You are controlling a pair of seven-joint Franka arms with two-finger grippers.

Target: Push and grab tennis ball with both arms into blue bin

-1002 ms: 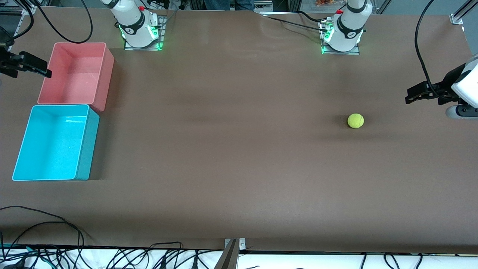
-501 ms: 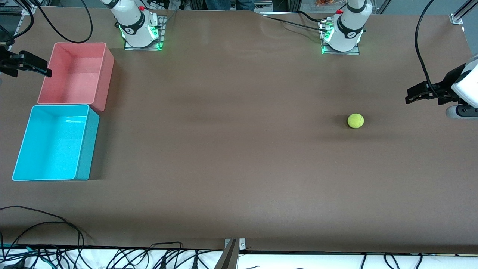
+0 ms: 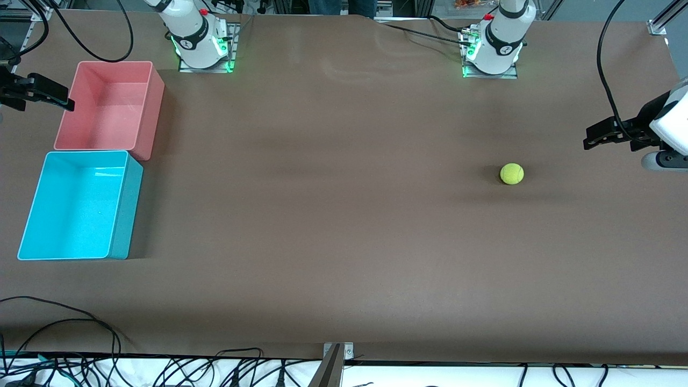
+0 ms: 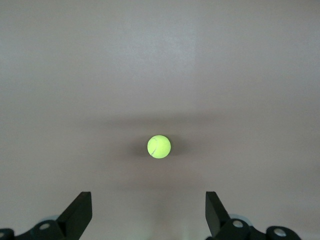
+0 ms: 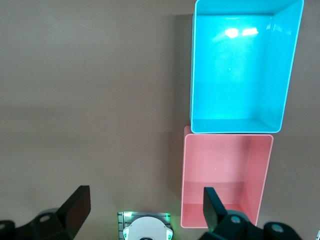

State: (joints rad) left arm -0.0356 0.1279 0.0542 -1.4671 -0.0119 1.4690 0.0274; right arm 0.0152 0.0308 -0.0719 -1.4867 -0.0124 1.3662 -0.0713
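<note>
The tennis ball (image 3: 511, 173) is sitting alone on the brown table (image 3: 344, 242) toward the left arm's end, well apart from both bins; the left gripper (image 3: 597, 135) is hovering just past it at that same end, its jaws standing wide and holding nothing, and in the left wrist view the ball (image 4: 159, 146) is lying squarely ahead of the spread fingertips (image 4: 80, 212), centred between them but not yet within reach; the blue bin (image 3: 32, 215) is resting at the right arm's end of the table, touching the pink bin (image 3: 156, 107), which lies farther from the front camera; the right gripper (image 3: 45, 97) is waiting up over the edge of the pink bin, its jaws likewise wide and empty, its wrist camera looking down on both bins, the blue bin (image 5: 285, 100) open and bare inside; the left arm is plainly the nearer of the two, and the ball is lying between its gripper and the bins, so a push along the table's length toward the right arm looks like the move in hand, with the whole of the task yet to be done; a round ball is liable to roll off line if struck off-centre.
</note>
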